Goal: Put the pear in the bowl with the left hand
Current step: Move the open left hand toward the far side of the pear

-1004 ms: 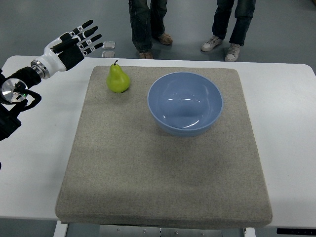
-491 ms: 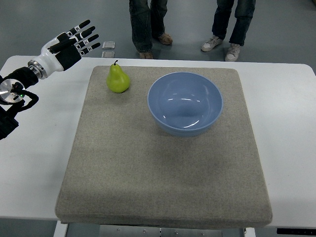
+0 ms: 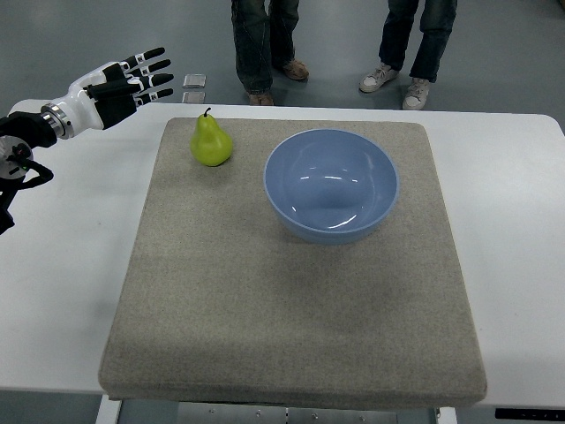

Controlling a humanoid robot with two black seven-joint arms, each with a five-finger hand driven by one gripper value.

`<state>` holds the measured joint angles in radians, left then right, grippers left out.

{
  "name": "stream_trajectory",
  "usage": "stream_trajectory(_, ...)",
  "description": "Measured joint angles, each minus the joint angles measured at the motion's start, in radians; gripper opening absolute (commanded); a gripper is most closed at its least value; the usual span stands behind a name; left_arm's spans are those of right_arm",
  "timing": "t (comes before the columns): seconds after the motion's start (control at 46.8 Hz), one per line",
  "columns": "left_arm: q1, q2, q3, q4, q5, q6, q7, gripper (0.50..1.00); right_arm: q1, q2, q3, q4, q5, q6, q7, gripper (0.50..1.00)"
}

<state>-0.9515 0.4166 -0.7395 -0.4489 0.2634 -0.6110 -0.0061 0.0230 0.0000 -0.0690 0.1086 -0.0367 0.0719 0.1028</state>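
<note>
A green pear [image 3: 211, 141] is seen standing upright, stem up, on the far left part of a grey felt mat [image 3: 291, 327] that is laid over a white table [image 3: 62, 291]. A pale blue bowl [image 3: 331, 185] is set on the mat to the right of the pear, near it but not touching, and nothing is held inside it. The left hand [image 3: 119, 84] is shown at the upper left, above the table's far left corner, well apart from the pear; its black fingers [image 3: 150, 78] are stretched out straight and spread, and nothing is held by them. Beyond the far edge of the table, the legs and shoes of two standing persons [image 3: 265, 44] are seen on the grey floor.
</note>
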Motion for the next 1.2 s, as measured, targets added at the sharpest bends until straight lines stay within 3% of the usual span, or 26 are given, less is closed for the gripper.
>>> stream_trajectory(0.427, -0.084, 0.079, 0.001, -0.062, 0.473, 0.0, -0.113, 0.994, 0.0, 0.0, 0.0, 0.0, 0.0, 0.0, 0.0, 0.926)
stream_trajectory(0.662, -0.141, 0.081, 0.066, -0.099, 0.684, 0.003, -0.142, 0.994, 0.0, 0.0, 0.0, 0.0, 0.0, 0.0, 0.0, 0.926)
stream_trajectory(0.918, -0.242, 0.074, 0.281, -0.101, 0.716, 0.021, -0.151, 0.992, 0.0, 0.0, 0.0, 0.0, 0.0, 0.0, 0.0, 0.926)
stream_trajectory(1.196, -0.326, 0.049, 0.498, -0.1, 0.719, 0.121, -0.152, 0.992, 0.0, 0.0, 0.0, 0.0, 0.0, 0.0, 0.0, 0.926)
